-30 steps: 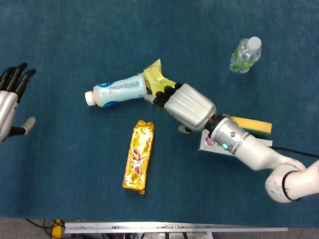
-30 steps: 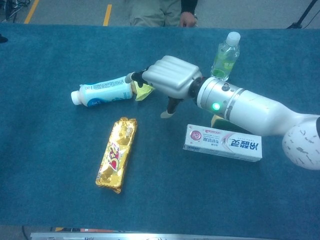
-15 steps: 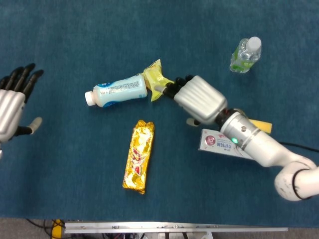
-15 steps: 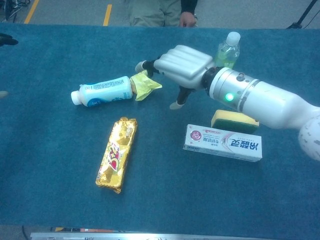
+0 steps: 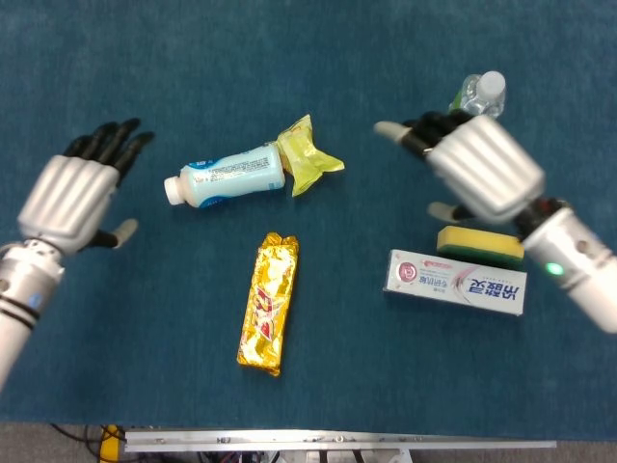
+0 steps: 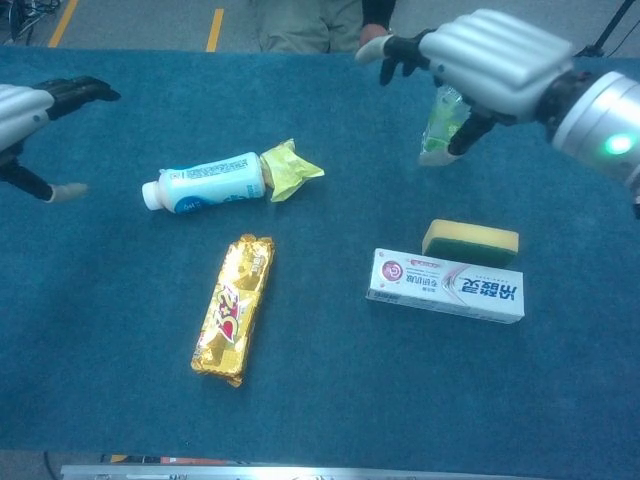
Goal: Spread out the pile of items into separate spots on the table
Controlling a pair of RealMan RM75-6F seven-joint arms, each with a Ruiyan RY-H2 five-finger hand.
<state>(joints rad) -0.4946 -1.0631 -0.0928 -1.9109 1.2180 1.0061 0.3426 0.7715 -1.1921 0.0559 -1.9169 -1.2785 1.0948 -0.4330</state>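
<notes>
A white and blue bottle (image 5: 228, 175) (image 6: 208, 183) lies on its side, its base touching a yellow packet (image 5: 308, 157) (image 6: 288, 170). Below them lies a gold snack bar (image 5: 268, 302) (image 6: 234, 307). A toothpaste box (image 5: 456, 283) (image 6: 446, 285) lies right of centre with a yellow-green sponge (image 5: 479, 245) (image 6: 470, 241) against its far side. A clear water bottle (image 5: 480, 90) (image 6: 441, 118) stands at the far right, partly hidden by my right hand (image 5: 472, 166) (image 6: 490, 62). That hand hovers above the table, fingers spread, holding nothing. My left hand (image 5: 75, 196) (image 6: 22, 112) is raised at the left, fingers apart and empty.
The blue table cloth (image 5: 145, 318) (image 6: 110, 330) covers the whole surface. A person (image 6: 325, 22) stands behind the far edge. A metal rail (image 5: 337, 442) runs along the near edge.
My right hand has let go of the yellow packet and lifted away up and to the right, uncovering the sponge. My left hand has moved inward toward the white bottle.
</notes>
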